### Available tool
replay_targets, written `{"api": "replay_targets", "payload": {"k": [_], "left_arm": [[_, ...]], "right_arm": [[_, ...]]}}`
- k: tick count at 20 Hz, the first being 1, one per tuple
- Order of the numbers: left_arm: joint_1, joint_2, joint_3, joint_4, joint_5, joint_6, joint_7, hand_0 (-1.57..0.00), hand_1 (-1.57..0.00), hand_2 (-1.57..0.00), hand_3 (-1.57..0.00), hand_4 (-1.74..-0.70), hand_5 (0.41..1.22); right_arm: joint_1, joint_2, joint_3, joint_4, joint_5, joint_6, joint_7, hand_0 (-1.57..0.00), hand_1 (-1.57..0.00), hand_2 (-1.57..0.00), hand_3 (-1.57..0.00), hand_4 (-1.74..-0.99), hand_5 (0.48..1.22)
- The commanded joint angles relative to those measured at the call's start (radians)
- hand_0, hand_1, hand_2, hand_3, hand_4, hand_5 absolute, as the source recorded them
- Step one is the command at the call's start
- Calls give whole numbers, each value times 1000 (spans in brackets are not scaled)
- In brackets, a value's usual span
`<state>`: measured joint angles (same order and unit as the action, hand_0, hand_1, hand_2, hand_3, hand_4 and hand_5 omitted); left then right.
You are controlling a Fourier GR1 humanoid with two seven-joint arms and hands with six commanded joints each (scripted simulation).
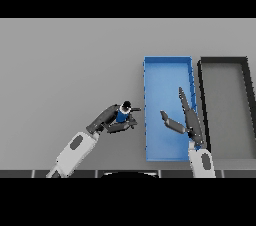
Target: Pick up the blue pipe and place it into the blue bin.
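1. Left hand (111,120) clutches the pipe (121,115), just left of the blue bin (167,67).
2. Right hand (186,120) hovers over the bin, fingers straight.
3. Pipe looks small, rigid, light; a mid-body grip suits it.

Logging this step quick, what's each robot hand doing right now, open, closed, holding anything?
Left robot hand: closed on the blue pipe, just left of the blue bin.
Right robot hand: open, holding nothing, over the blue bin.
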<state>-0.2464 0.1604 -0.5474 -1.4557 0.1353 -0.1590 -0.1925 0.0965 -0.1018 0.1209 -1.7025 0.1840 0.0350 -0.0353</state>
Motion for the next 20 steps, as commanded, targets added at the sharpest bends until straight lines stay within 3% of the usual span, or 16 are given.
{"api": "replay_targets", "payload": {"k": [1,7,10,15,17,18,20], "left_arm": [[-10,-4,-5,-25,4,-1,17,-1533,-1540,-1542,-1461,-1728,1208],[-37,-17,-29,-92,-4,9,124,-1561,-1563,-1563,-1493,-1738,1218],[-19,-7,-45,-116,-20,11,127,-1566,-1567,-1567,-1496,-1739,1219],[-37,-7,-36,-95,-29,12,143,-1569,-1570,-1570,-1495,-1740,1219],[-35,4,-30,-90,-25,0,142,-1570,-1570,-1570,-1495,-1741,1220],[-42,-4,-32,-86,-24,-1,151,-1570,-1570,-1570,-1496,-1741,1220],[-35,-5,-37,-100,-25,-4,144,-1570,-1571,-1571,-1496,-1741,1220]], "right_arm": [[-1,-11,-9,-5,-4,1,-5,1,1,1,1,-1172,603],[15,-19,-11,-19,-5,5,-24,1,1,1,1,-1136,604],[23,-19,-12,-17,-11,10,-31,1,1,1,1,-1127,605],[3,-16,-30,19,-72,48,-15,1,1,1,1,-1176,605],[0,-30,-50,4,-165,118,-71,1,1,1,1,-1196,622],[-13,-30,-54,-19,-251,177,-59,1,1,1,1,-1195,608],[-47,-100,-73,-62,-381,287,-32,1,1,1,1,-1231,572]]}}
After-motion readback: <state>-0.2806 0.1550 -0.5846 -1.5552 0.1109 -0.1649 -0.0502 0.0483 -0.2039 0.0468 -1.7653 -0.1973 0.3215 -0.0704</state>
